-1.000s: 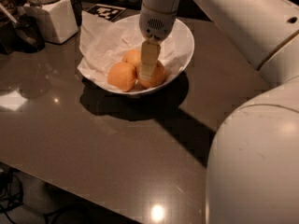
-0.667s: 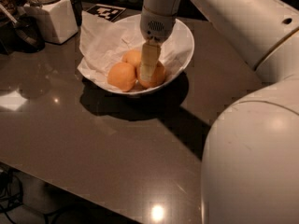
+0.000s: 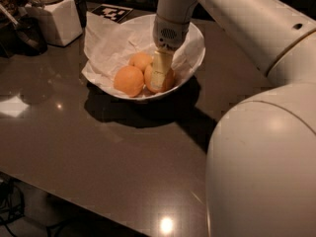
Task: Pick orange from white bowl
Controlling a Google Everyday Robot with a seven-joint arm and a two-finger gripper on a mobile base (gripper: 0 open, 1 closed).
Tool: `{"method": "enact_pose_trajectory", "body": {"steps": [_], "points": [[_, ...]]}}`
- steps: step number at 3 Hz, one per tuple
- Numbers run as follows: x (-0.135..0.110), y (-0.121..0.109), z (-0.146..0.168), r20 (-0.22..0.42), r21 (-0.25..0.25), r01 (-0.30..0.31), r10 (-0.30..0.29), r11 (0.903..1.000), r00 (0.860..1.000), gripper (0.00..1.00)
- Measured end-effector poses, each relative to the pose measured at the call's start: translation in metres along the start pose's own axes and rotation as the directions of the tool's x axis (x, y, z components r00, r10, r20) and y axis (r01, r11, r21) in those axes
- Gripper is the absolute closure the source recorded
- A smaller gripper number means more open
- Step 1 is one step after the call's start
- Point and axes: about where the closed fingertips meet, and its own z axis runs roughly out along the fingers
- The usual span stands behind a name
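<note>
Orange [image 3: 171,79]: middle being covered by gripper [image 3: 158,83], only flanks being shown, skin detail hard to make out. Being seen at 5 o'clock in white bowl [image 3: 197,48], on crumpled paper [image 3: 108,48]. Gripper closure: cannot tell.

A glossy dark grey table [image 3: 98,147] carries the bowl [image 3: 196,53], which stands straight beneath the gripper [image 3: 158,80]; the gripper reaches down inside it, and the bowl's shadow falls on the tabletop on the near side. Left of the gripper and farther back, well apart from it, a white square-based jar [image 3: 54,21] stands on the table with a dark object [image 3: 27,33] just beside it, too dim to make out. A black-and-white marker card [image 3: 112,12] lies flat behind the gripper, at the bowl's far edge.
</note>
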Motion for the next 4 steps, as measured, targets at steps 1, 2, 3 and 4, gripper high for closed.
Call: {"method": "enact_pose_trajectory", "body": {"steps": [1,2,3,4], "points": [[0.0064,-0.0030,0.0114,0.000,-0.028,-0.025,0.025,0.9993,1.000,0.27],[-0.0008,-0.0104,0.0139,0.024,-0.004,-0.024,0.024,0.9997,0.999,0.45],[-0.0011,-0.0106,0.0140,0.024,-0.003,-0.024,0.024,0.9997,0.999,0.69],[-0.0013,-0.0104,0.0129,0.025,-0.003,-0.024,0.024,0.9997,0.999,0.92]]}}
